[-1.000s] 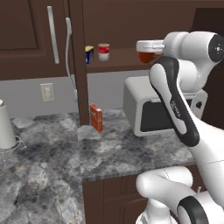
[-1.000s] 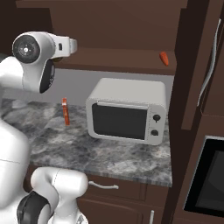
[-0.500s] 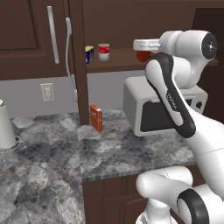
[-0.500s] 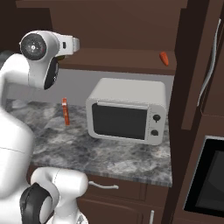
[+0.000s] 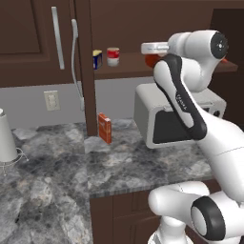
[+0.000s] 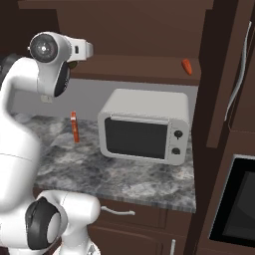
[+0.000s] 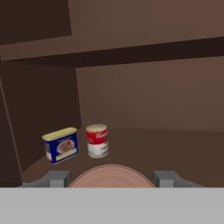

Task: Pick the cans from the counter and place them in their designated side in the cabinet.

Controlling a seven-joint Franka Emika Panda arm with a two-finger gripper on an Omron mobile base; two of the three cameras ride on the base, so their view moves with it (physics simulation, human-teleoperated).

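Observation:
My gripper (image 7: 111,178) is shut on the plain orange-red can (image 7: 111,176), whose round top shows between the fingertips (image 7: 59,178). From the left base, this can (image 5: 151,60) hangs at shelf height, just above the cabinet shelf board (image 5: 125,71). The red can with a cream-white band (image 7: 97,140) stands upright on the shelf (image 7: 157,146) ahead and slightly left of the held can. It also stands at the shelf's left part (image 5: 113,56). The grey marbled counter (image 5: 57,181) lies far below.
A blue-and-yellow container (image 7: 61,145) stands just left of the banded can, near the cabinet's side wall. A white microwave (image 5: 164,121) sits under the shelf. A flat orange-red box (image 5: 104,127) stands on the counter. A small orange thing (image 6: 186,66) lies at the shelf's right end.
The hand with the orange-red can has shifted a little left along the shelf, and the arm's elbow has swung. The banded can and the container have not moved.

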